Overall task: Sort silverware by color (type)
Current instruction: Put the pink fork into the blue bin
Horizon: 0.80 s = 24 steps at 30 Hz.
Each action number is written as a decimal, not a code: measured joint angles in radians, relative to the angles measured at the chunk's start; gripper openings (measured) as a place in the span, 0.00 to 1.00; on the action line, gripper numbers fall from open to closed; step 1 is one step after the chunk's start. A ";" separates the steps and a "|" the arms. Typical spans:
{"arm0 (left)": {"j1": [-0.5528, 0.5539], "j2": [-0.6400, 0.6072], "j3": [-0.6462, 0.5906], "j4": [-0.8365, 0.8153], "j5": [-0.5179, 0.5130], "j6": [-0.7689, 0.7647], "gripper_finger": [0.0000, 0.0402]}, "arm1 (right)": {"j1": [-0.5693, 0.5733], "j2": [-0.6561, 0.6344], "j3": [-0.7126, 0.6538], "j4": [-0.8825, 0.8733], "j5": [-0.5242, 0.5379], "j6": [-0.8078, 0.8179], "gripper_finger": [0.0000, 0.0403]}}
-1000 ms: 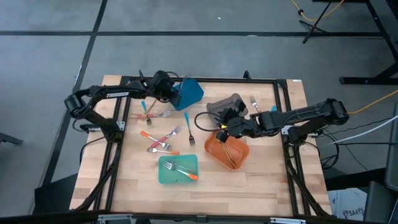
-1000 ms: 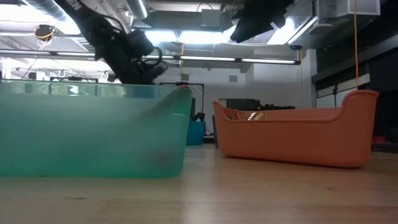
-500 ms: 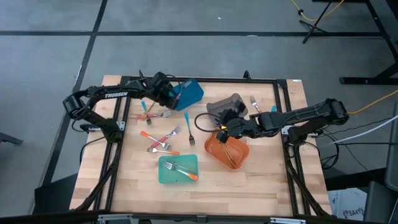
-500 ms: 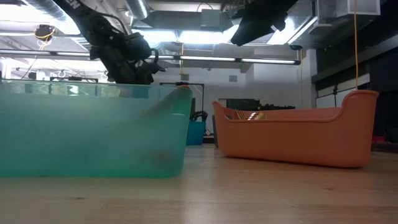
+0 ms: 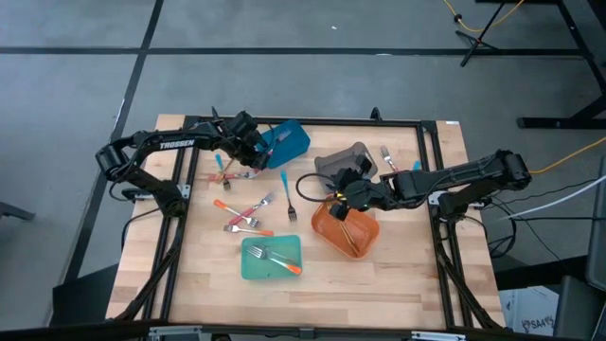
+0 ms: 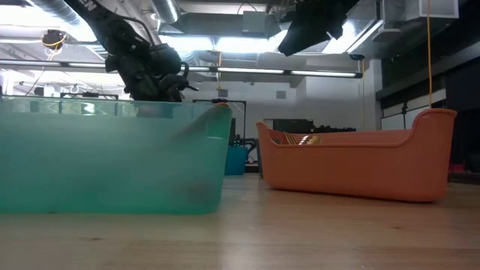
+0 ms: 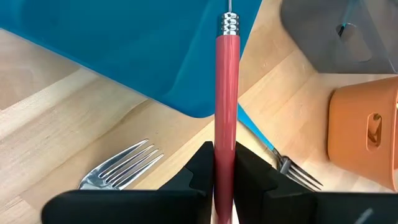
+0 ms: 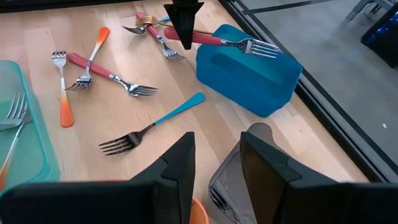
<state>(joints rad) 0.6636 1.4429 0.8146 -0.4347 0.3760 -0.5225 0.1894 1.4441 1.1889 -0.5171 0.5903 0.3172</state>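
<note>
While level, red fork (image 8: 211,40) spans bin (image 8: 249,78).

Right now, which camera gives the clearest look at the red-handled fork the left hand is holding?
The right wrist view: the red-handled fork shows whole, tines over the blue bin, clamped in the left hand. The left wrist view shows only its handle. In the high view it is tiny; the low view hides it.
</note>
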 joint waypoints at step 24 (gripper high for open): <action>0.000 0.000 0.000 0.002 -0.079 0.000 0.18 | 0.000 0.000 0.000 0.000 0.000 0.000 0.29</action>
<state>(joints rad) 0.6635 1.4433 0.8143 -0.4327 0.2966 -0.5220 0.1890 1.4441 1.1889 -0.5171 0.5903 0.3169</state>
